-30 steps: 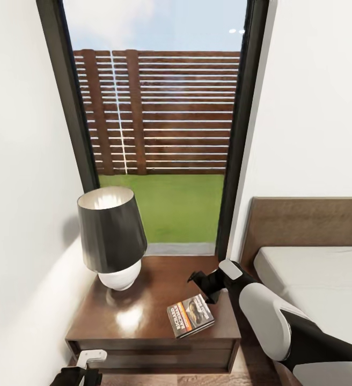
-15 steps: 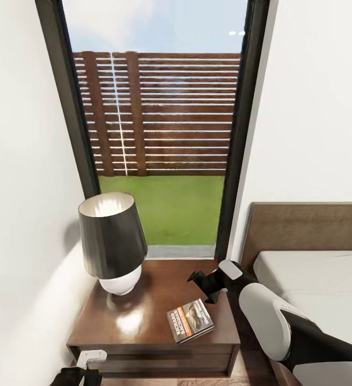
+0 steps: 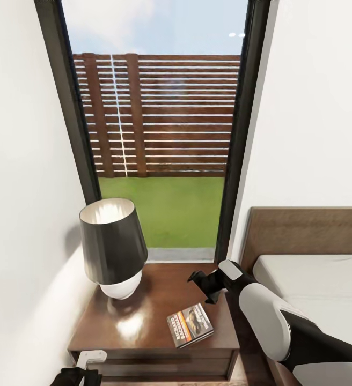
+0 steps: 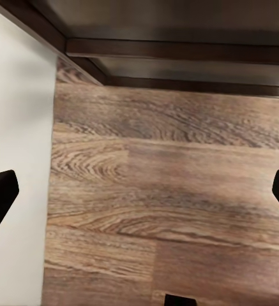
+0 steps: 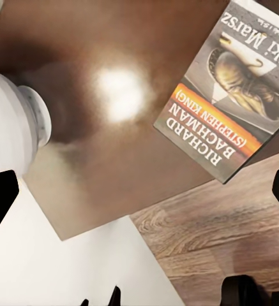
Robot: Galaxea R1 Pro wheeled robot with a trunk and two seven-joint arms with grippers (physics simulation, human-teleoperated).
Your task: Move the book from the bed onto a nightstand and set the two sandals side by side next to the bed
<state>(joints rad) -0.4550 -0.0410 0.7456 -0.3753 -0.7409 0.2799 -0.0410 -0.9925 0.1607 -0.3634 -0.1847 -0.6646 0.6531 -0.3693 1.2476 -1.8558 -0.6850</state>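
**Book laid on the nightstand, both claws spread and empty**

Nearest, low at the nightstand's front, the left gripper [image 4: 139, 191] is seen over the wood-plank floor [image 4: 171, 191], its fingers spread wide with nothing between them. On the glossy nightstand [image 3: 144, 321] the book [image 3: 190, 325] is laid flat near the front right corner. Just above and beyond it the right gripper [image 3: 202, 284] is held, fingers spread apart, nothing pinched. A black-shaded lamp [image 3: 113, 246] is stood at the left rear. To the right the bed [image 3: 315, 279] is seen; beyond, a tall window [image 3: 160, 123].
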